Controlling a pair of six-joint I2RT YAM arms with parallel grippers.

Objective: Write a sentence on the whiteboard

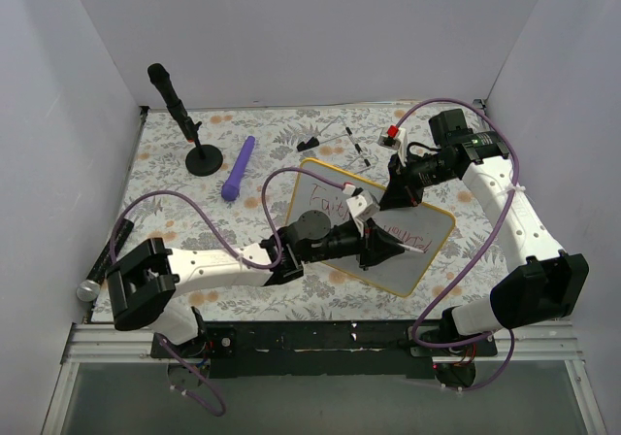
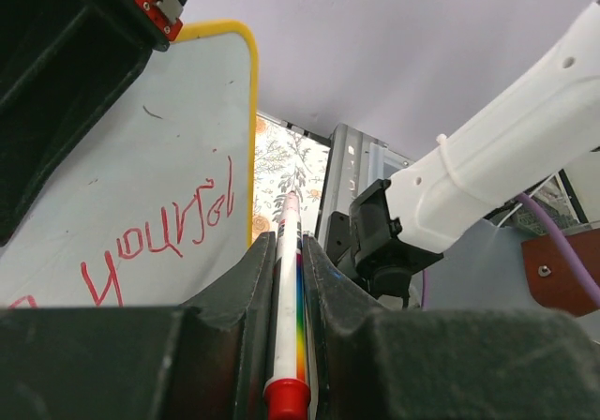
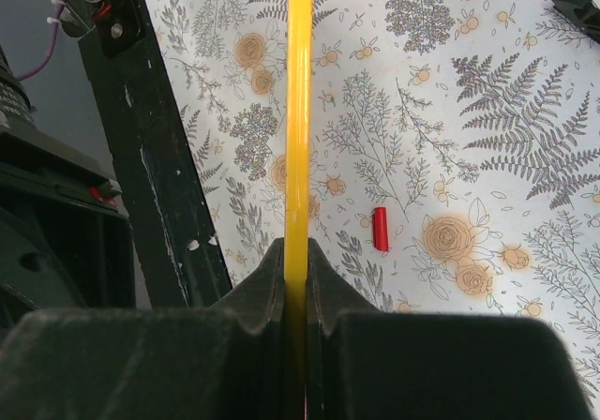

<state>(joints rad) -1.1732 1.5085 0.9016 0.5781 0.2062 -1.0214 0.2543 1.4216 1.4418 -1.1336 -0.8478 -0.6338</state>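
Both arms hide much of the thin red handwritten sentence (only roughly "Faith" and "yourself" read). The yellow-rimmed white rectangular whiteboard sits centre-right on the floral tablecloth. The right gripper is clenched on its rim, and the left gripper grasps a white, red-ended marker. A purple cylinder lies far-left.

**Top view:** the left gripper and right gripper cover the middle of the whiteboard. Of the sentence, only red fragments show, roughly "Faith" and "yourself". Small items at the far side are too small to identify.

**Left wrist view:** the lettering runs off the left edge, and the marker is half buried between the fingers.

**Right wrist view:** the board appears edge-on, with its face hidden.
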